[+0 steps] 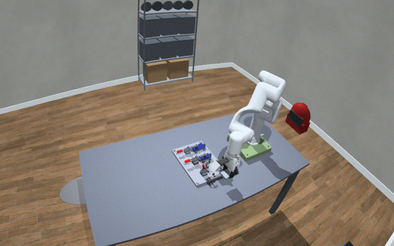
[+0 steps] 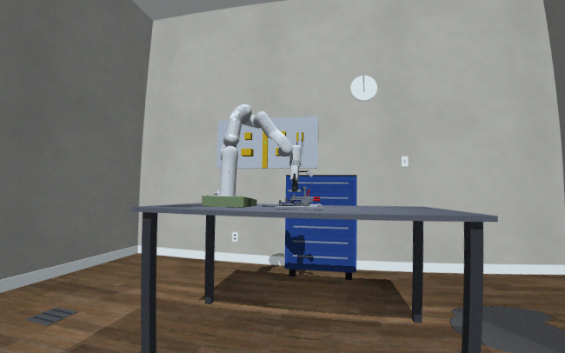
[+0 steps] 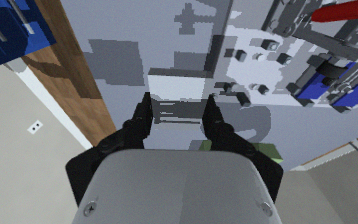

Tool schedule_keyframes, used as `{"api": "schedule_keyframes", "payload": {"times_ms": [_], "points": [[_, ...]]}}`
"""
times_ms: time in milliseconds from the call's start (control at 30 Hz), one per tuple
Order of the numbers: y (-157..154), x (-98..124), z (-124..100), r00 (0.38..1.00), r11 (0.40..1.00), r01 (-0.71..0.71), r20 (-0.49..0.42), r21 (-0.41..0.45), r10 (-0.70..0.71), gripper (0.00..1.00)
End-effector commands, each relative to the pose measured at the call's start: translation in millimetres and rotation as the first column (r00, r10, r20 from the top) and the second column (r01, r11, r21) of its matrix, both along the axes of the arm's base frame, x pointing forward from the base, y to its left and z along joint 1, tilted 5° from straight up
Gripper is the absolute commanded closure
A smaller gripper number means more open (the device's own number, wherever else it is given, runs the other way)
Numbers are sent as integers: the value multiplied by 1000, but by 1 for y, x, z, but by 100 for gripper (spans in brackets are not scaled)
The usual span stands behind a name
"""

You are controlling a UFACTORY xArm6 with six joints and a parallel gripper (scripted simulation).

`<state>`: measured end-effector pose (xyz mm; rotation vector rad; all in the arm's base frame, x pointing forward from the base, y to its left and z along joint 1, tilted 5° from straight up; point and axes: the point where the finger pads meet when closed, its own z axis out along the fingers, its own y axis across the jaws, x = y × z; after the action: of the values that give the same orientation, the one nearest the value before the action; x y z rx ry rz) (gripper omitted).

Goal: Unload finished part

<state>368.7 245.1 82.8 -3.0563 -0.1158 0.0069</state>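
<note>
Top: hand [image 1: 230, 173] [image 2: 295, 189] [image 3: 178, 103] near fixture [image 1: 191, 174] [image 2: 299, 208] [image 3: 251, 72] edge.

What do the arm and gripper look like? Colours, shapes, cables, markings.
Arm: white, smooth rounded tubular links, bulbous joints. Gripper: pale grey housing with a screw near each side, black angular linkages, slim black fingers. No cables visible; markings too small to read.
</note>
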Motion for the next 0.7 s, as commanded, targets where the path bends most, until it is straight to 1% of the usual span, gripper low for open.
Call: {"api": "schedule_keyframes", "payload": {"times_ms": [0,333,667], "points": [[1,1,2,1000,1000,0,4,2,0,100],[1,1,-1,1000,1000,0,4,2,0,100],[2,1,-14,1000,1000,0,4,2,0,100]]}}
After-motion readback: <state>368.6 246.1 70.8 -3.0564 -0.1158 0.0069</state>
